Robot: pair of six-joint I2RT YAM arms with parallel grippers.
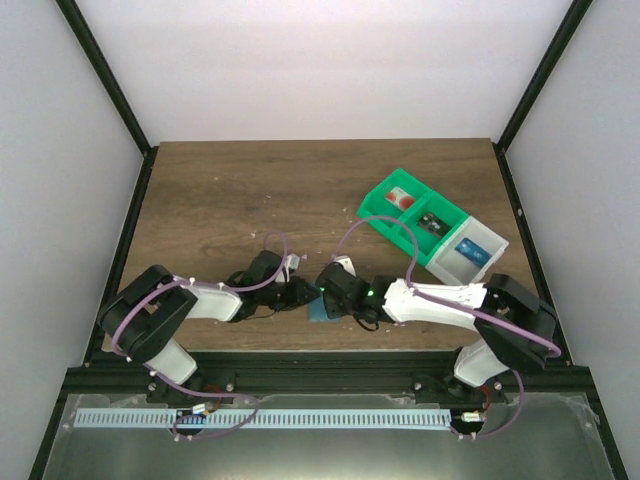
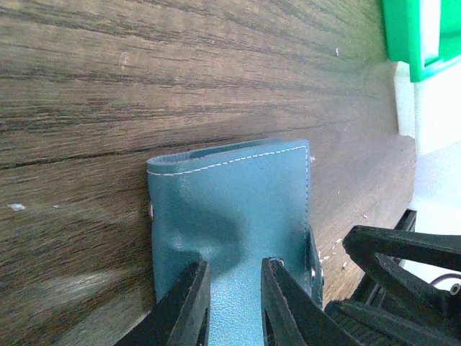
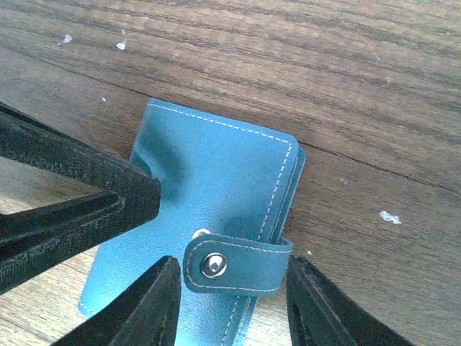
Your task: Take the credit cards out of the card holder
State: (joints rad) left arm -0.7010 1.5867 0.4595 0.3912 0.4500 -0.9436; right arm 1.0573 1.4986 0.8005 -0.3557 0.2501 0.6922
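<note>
The light-blue card holder [image 1: 322, 313] lies folded shut on the wood table between my two grippers. In the left wrist view the card holder [image 2: 230, 202] runs away from my left gripper [image 2: 234, 265], whose tips bite into its dented face a little apart. In the right wrist view its strap [image 3: 238, 265] wraps over the edge of the card holder [image 3: 216, 173], and a bare metal stud [image 3: 198, 232] peeks out above the strap. My right gripper [image 3: 232, 263] stands open, one finger on each side of the strap, touching nothing. The credit cards are hidden.
A green compartment bin [image 1: 405, 205] and a white one [image 1: 470, 255] joined to it stand at the right back, with small items inside. Their corners, green bin [image 2: 403, 36] and white bin [image 2: 432, 108], show in the left wrist view. The table's front edge is just in front of the holder.
</note>
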